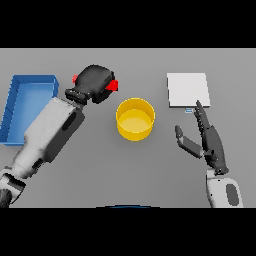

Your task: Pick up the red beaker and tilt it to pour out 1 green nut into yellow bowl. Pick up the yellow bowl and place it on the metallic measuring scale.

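Note:
My left hand [95,82] is curled round the red beaker [113,85], of which only small red bits show at the hand's right and left sides. The hand sits just up and left of the yellow bowl [135,119], which stands upright at the table's middle. No green nut is visible in the bowl or the beaker. The metallic measuring scale [187,90] is a pale square plate at the back right. My right hand [207,137] is open, fingers straight, to the right of the bowl and just in front of the scale, touching neither.
A blue tray [27,85] stands at the far left of the table, beside my left forearm.

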Tool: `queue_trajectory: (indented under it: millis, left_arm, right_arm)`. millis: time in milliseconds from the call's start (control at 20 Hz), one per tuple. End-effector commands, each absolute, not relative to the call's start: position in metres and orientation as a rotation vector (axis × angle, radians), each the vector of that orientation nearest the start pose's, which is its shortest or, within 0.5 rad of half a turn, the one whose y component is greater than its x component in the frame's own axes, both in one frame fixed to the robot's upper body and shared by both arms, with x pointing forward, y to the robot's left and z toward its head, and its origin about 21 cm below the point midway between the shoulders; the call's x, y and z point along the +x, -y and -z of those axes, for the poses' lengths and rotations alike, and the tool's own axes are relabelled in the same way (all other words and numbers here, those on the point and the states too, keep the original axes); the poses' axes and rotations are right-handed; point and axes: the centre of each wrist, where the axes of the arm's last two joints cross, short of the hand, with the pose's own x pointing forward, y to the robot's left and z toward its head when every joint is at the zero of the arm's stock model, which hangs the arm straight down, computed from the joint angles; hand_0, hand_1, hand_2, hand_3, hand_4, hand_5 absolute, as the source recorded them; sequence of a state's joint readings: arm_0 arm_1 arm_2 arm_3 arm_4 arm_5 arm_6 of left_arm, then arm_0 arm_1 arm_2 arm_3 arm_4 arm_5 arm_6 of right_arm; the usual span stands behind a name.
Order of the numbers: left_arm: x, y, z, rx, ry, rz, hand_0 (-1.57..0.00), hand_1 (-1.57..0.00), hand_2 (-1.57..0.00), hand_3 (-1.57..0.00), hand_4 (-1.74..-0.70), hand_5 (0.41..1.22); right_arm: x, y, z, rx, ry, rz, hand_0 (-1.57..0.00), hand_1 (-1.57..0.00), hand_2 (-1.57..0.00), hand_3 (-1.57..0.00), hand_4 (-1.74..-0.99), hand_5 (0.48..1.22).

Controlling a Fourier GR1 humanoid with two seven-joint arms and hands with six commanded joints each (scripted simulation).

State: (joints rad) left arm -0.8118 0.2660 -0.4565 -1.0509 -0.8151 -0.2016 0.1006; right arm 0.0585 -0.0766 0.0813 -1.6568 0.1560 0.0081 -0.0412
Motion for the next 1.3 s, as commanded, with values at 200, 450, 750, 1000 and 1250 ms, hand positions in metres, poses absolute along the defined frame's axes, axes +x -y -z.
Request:
queue_trajectory:
  millis: [200,450,750,1000,1250]
  left_arm:
    - [0.4,-0.102,-0.116,0.868,1.244,1.848,-1.57,-1.57,-1.57,-1.36,-1.66,1.214]
    - [0.405,-0.081,-0.12,0.989,1.095,2.071,-1.57,-1.57,-1.57,-1.24,-1.7,1.219]
    - [0.401,-0.052,-0.128,1.126,1.019,2.3,-1.57,-1.57,-1.57,-1.45,-1.73,1.22]
    - [0.396,-0.043,-0.123,1.263,0.966,2.434,-1.57,-1.57,-1.57,-1.53,-1.74,1.221]
    - [0.39,-0.022,-0.119,1.331,0.837,2.616,-1.57,-1.57,-1.57,-1.56,-1.74,1.221]
  right_arm:
    - [0.235,0.229,-0.006,-0.087,1.624,-0.182,0.0,0.0,0.0,0.0,-1.279,0.651]
    - [0.237,0.231,-0.002,-0.05,1.612,-0.152,0.0,0.0,0.0,0.0,-1.299,0.612]
    - [0.24,0.23,-0.007,-0.063,1.621,-0.165,0.0,0.0,0.0,0.0,-1.297,0.6]
    - [0.238,0.231,-0.006,-0.081,1.612,-0.162,0.0,0.0,0.0,0.0,-1.29,0.604]
    - [0.24,0.233,-0.005,-0.101,1.613,-0.17,0.0,0.0,0.0,0.0,-1.29,0.607]
